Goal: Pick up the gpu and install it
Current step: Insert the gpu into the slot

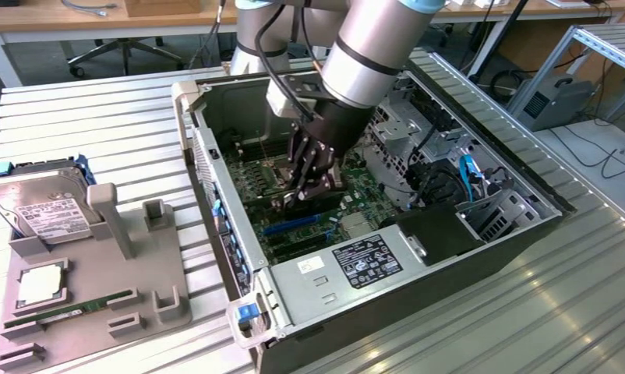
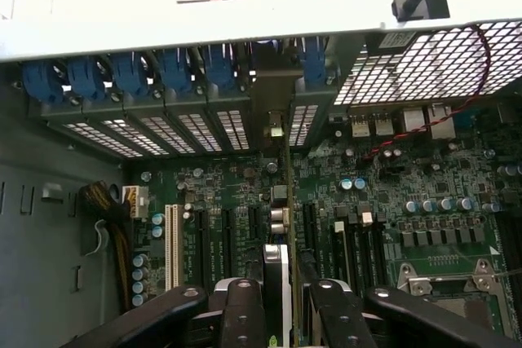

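Nearest the end effector (image 2: 284,303) stand the motherboard's (image 1: 291,187) expansion slots: a white slot (image 2: 171,236) off to one side and dark slots close on either flank. Beyond its tips, the rear wall of the computer case (image 1: 203,101) carries a row of blue slot clips (image 2: 130,75) over perforated covers, with a mesh vent (image 2: 424,63) alongside. Farther out, past the case wall on the tabletop (image 1: 104,117), a grey holder (image 1: 104,273) keeps a hard drive (image 1: 42,206) and a RAM stick (image 1: 68,310) (well apart from the arm). The end effector's fingers (image 2: 245,315) are clamped on the gpu (image 2: 281,226), held edge-on, upright over the motherboard, its bracket reaching toward the rear slot openings.
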`<state>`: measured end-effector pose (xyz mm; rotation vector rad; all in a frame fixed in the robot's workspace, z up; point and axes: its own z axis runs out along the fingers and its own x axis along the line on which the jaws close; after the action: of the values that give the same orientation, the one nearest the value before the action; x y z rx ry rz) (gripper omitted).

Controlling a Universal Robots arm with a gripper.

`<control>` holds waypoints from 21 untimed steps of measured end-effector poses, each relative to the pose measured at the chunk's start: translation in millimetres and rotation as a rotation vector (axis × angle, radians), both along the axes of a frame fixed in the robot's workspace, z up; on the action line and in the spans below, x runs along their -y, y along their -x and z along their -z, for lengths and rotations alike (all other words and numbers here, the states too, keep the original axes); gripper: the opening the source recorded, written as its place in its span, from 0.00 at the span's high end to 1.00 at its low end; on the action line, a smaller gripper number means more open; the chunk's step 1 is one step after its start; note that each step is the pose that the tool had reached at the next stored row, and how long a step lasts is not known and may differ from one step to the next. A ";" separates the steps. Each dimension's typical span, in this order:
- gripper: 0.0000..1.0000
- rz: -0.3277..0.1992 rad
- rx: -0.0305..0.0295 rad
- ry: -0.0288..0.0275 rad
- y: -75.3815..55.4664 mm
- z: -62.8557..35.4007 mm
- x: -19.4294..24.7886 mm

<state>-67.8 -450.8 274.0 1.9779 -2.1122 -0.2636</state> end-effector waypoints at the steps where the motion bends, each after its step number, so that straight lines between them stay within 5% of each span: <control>1: 0.73 0.000 0.0001 -0.0001 0.0 0.4 0.0; 21: 0.73 0.000 0.0000 0.0000 0.0 10.2 0.0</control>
<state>-67.8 -450.8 263.8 1.9778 -2.1121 -0.2636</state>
